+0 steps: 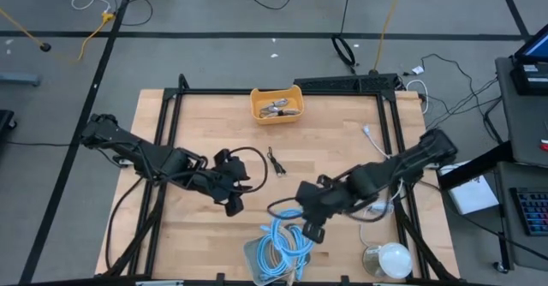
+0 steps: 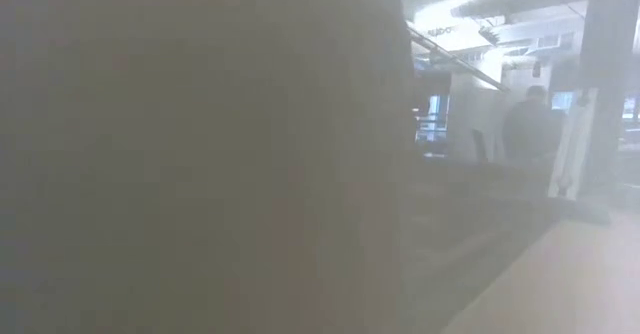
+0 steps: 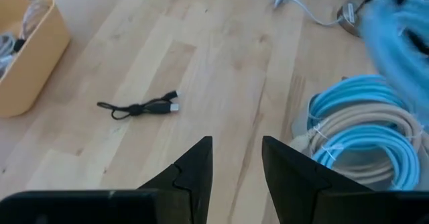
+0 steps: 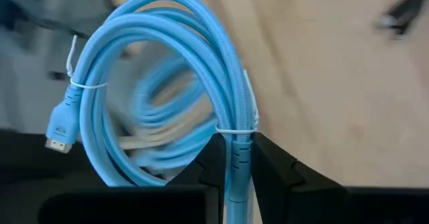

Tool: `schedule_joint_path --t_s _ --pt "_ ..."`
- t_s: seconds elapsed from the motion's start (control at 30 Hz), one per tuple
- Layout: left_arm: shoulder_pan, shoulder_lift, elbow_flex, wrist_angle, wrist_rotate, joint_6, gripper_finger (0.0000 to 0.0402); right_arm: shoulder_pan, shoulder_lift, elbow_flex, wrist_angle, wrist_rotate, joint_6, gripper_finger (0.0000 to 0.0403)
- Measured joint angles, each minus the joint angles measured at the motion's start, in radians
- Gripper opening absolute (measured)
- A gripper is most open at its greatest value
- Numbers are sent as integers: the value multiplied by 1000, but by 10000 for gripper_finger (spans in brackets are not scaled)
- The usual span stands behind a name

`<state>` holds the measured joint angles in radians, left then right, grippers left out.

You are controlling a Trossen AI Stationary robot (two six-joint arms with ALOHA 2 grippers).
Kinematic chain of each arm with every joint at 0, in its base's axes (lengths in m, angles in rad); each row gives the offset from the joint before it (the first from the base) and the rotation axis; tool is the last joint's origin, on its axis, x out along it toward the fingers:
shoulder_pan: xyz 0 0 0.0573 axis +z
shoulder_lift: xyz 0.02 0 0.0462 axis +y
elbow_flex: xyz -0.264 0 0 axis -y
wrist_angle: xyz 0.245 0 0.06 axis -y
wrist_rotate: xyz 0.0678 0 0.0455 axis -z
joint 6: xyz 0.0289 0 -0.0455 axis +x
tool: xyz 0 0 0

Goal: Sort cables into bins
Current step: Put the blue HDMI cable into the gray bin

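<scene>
My right gripper (image 1: 310, 231) (image 4: 236, 158) is over the near edge of the table, shut on a coiled light-blue cable (image 4: 167, 70). It stands above the pale grey bin (image 1: 249, 258). In that bin lie more light-blue coils (image 3: 365, 93) and a beige coil (image 3: 362, 127). My left gripper (image 1: 235, 200) (image 3: 236, 163) hovers open over bare wood, left of the grey bin. A short black cable (image 1: 274, 160) (image 3: 141, 108) lies flat on the table ahead of it. The orange-yellow bin (image 1: 276, 104) (image 3: 27, 56) stands at the far edge with thin cables in it. My right gripper pinches the light-blue coil between its two fingers at the bundled strands beside a white tie (image 4: 234, 131). The fingers lie across the strands. The rest of the loop, with its blue plug (image 4: 62, 127), stands out beyond the fingertips, clear above the coils in the grey bin.
A round white dome (image 1: 390, 259) sits at the near right corner. A loose white cord with a plug (image 1: 368, 136) lies on the right side. Something blurred and close fills most of the low view; a person (image 2: 530, 124) stands far behind. Bare wood lies between the bins.
</scene>
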<state>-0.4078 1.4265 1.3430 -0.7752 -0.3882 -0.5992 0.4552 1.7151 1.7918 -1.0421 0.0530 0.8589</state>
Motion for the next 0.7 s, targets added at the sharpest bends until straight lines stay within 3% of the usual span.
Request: schedule_joint_path --t_s 0.17,0.33,0.53,0.7 --pt "-8 0 0 -52 26 -42 131 -24 72 49 -74 28 -5 36" --pt "-41 0 0 52 183 -71 131 -49 84 51 31 46 34 36" --pt "-60 -1 0 103 50 -351 131 -53 77 53 7 92 34 36" --pt "-50 -3 -63 379 127 -417 131 -52 73 53 1 134 30 36"
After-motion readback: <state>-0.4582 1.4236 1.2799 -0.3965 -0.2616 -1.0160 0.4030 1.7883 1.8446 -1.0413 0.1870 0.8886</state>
